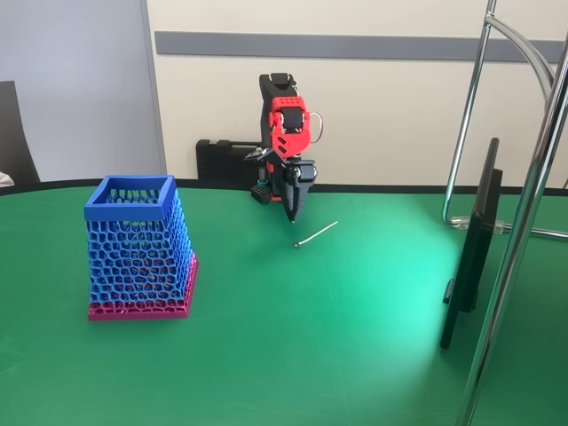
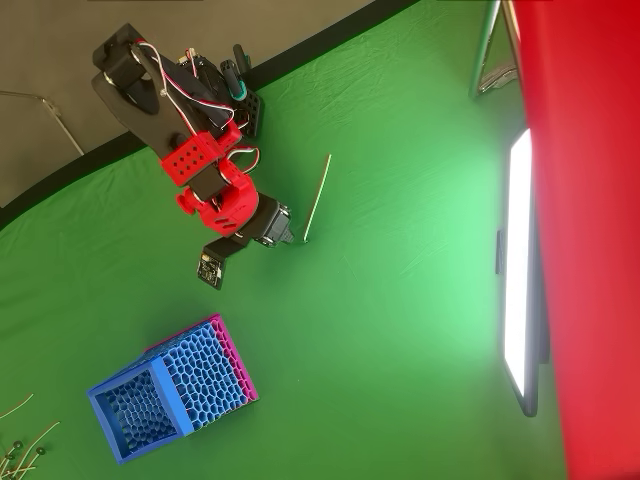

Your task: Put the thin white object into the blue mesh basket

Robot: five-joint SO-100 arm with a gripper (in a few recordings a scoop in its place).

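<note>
standing empty on the green table point(image 1: 355, 337), the blue mesh basket point(image 1: 139, 248) waits; gripper point(image 1: 292, 213) points down, jaws seemingly pressed together, holding nothing, beside the thin white object point(image 1: 317, 234) lying flat, not yet picked up.

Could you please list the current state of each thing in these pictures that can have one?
thin white object: lying flat on the green table, free, not gripped.
blue mesh basket: standing upright on its pink base, open top; nothing visible inside.
gripper: pointing down just above the table beside the object's knobbed end; jaws look closed and hold nothing.
monitor: upright at the table's right; lit in the overhead view.
</note>
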